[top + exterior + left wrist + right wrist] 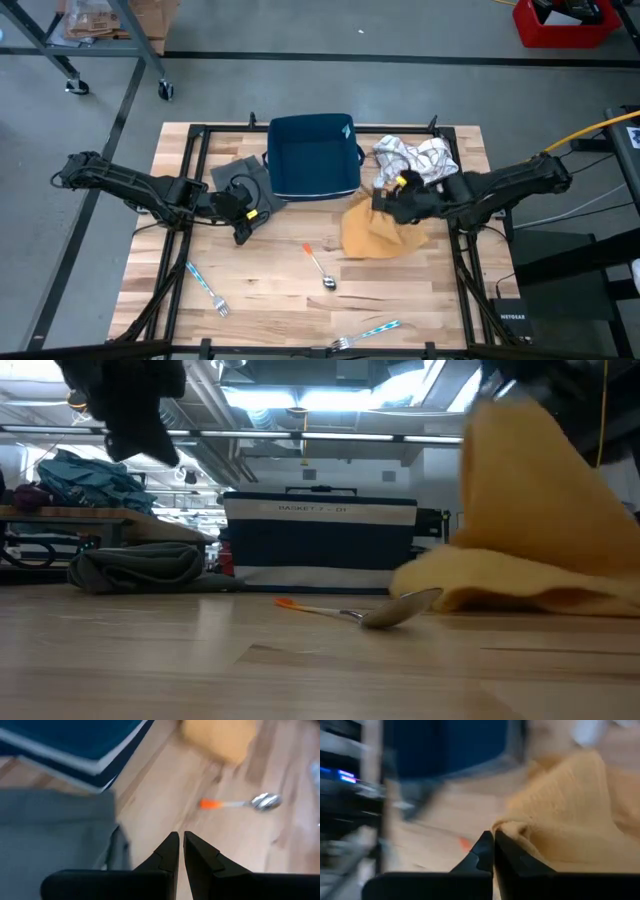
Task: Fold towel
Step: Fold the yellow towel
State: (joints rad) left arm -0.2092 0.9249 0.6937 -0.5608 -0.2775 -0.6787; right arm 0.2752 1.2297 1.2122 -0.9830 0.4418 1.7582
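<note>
The left gripper (243, 236) hovers at about 9 o'clock of the table (270, 290), its fingers (170, 851) pressed nearly together and holding nothing, just beside the grey cloth (238, 176). At 12 o'clock stands the blue basket (313, 155). At 6 o'clock of the basket lies the spoon (320, 270). At 3 o'clock the right gripper (382, 204) is closed on the edge of the yellow towel (378, 232); the towel hangs from the fingertips, and its lower part rests on the wood.
</note>
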